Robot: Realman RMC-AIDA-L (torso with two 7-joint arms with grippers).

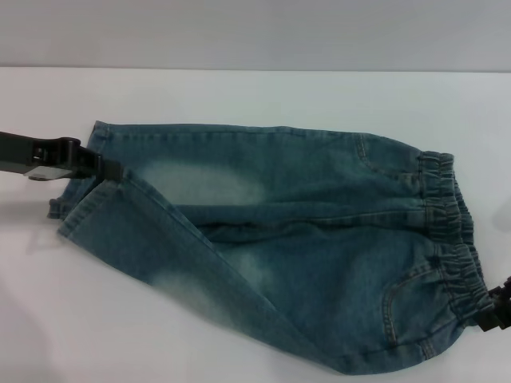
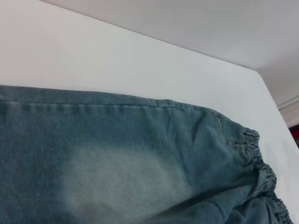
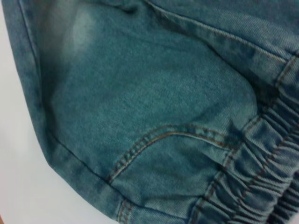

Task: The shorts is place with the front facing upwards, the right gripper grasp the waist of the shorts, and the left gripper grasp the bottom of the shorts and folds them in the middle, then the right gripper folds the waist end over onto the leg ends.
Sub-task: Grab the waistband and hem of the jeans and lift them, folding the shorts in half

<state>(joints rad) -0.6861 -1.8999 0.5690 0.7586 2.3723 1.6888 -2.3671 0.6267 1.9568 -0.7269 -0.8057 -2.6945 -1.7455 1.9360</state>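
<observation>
Two end effectors: left [image 1: 112,169] clamped on shorts [image 1: 303,231] hem [image 1: 84,199]; right [image 1: 493,309] beside waistband [image 1: 447,231], grip unclear.

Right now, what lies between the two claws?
Only the shorts, spread from the left claw at the hems to the right claw by the waistband, in the head view.

White bench [image 1: 239,92] fills most of head view, smooth matte top, soft even light w/ faint shadows. Behind it a plain pale grey wall [image 1: 255,32]. Left wrist view: bench edge, grey floor [image 2: 224,28] beyond, small red bit at far right.
</observation>
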